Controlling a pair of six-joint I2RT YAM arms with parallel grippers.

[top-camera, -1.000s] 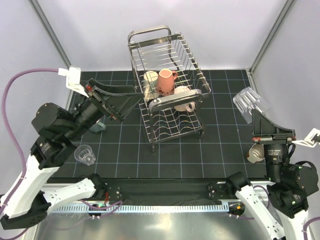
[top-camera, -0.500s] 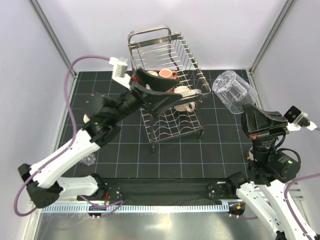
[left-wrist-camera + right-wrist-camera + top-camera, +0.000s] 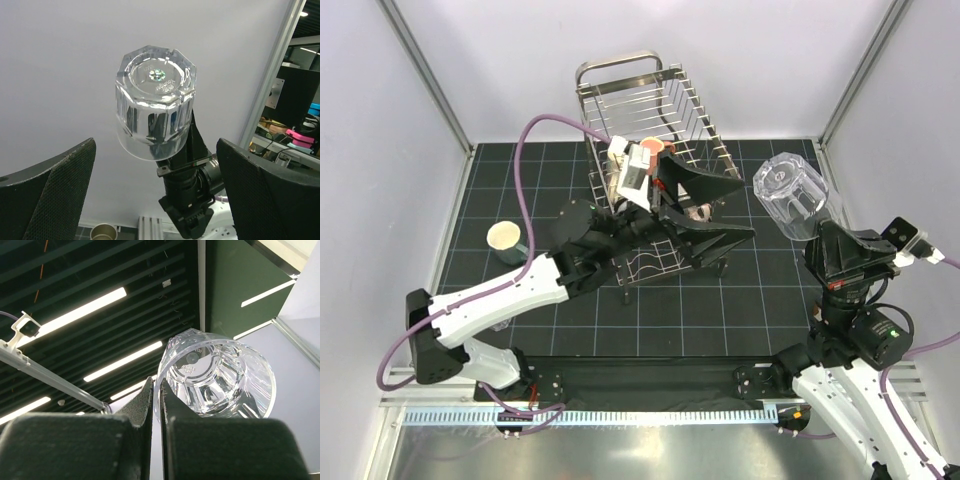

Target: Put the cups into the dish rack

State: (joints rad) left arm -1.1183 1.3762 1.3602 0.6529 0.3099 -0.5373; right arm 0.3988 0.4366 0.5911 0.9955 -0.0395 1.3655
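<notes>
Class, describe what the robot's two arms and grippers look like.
The left arm and right arm have white links with black joints, each trailing a purple cable. The left gripper and right gripper have broad, black, rough-textured fingers.

The left arm [image 3: 520, 290] has swung across the dish rack [image 3: 660, 108] toward the glass tumbler [image 3: 792, 195], now lifted higher.

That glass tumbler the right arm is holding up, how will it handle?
Probably slippery: the right gripper pinches only the smooth rim wall of the tumbler. Held base-up and high, it would likely shatter if dropped. Its thick faceted base suggests some heft.
</notes>
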